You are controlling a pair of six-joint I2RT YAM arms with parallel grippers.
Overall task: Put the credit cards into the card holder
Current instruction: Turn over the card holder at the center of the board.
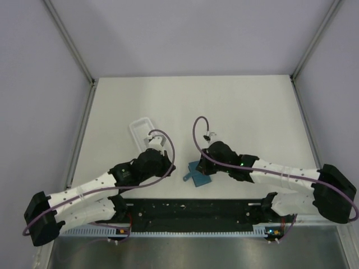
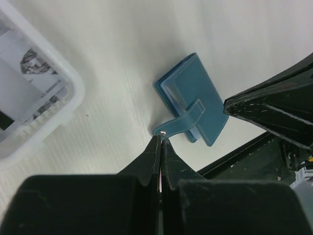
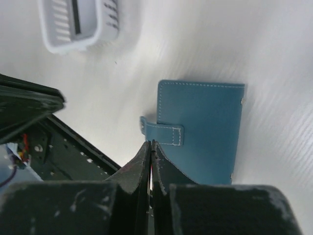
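White tabletop (image 2: pixel 122 39) carries a folded teal card holder (image 2: pixel 195 95) at centre and, upper left, a white tray (image 2: pixel 73 93) holding credit cards (image 2: pixel 29 73), with both arms' jaws closed beside the holder's snap tab (image 2: pixel 182 122).

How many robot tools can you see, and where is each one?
2. The left tool is shut, its tips at the end of the card holder's snap tab. The right tool is shut too, beside that tab at the holder's edge. Neither is hidden.

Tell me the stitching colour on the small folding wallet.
White, along the teal-blue wallet; clearest in right wrist view.
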